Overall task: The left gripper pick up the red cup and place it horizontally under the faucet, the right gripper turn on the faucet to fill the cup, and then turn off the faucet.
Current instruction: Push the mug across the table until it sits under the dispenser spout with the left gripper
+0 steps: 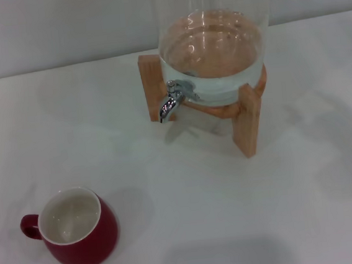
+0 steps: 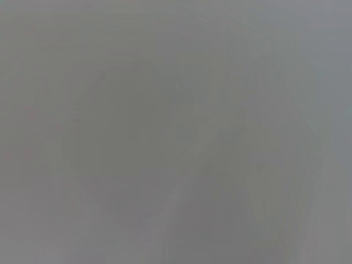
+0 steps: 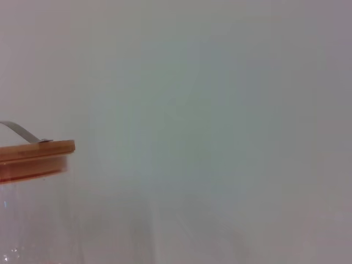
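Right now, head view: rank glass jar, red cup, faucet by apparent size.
1. Glass jar, largest, though its top is cut off by the frame.
2. Red cup, clearly smaller; it sits nearer the camera, so it looks bigger than it otherwise would.
3. Faucet, smallest by far.
Neither gripper is in view.

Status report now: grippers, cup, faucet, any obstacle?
Both grippers out of view. Red cup upright on table, left of and nearer than the faucet, not under it. Nothing between them.

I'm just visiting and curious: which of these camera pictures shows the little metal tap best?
The head view: the faucet is in plain sight there, on the glass jar. The right wrist view shows only the jar's wooden lid, the left wrist view nothing recognisable.
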Action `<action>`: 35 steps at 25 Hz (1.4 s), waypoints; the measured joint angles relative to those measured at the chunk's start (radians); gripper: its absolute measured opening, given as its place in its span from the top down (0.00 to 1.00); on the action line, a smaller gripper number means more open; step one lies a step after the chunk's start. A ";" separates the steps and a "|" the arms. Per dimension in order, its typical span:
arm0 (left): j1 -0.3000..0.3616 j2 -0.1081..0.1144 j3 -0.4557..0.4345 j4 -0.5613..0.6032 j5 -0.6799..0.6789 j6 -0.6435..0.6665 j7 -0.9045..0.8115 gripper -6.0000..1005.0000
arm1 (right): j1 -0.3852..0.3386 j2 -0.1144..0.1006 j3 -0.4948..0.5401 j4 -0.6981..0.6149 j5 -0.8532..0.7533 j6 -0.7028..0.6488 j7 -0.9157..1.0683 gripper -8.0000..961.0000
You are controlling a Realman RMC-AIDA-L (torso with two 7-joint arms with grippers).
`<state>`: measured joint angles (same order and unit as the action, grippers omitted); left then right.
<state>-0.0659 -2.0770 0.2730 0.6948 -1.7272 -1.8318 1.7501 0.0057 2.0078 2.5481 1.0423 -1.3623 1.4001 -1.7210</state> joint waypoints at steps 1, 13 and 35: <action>0.000 0.000 0.000 0.000 0.001 0.000 0.000 0.13 | 0.000 0.000 0.000 0.000 0.001 0.000 0.000 0.25; 0.000 0.000 0.000 -0.002 0.003 0.000 0.000 0.13 | -0.001 0.000 0.000 -0.001 0.002 0.000 -0.004 0.25; 0.011 -0.001 0.002 -0.002 0.009 -0.002 0.002 0.14 | -0.004 0.000 0.008 -0.013 0.003 0.002 -0.006 0.25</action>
<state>-0.0552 -2.0783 0.2753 0.6933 -1.7185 -1.8342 1.7523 0.0016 2.0079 2.5561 1.0292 -1.3590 1.4025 -1.7274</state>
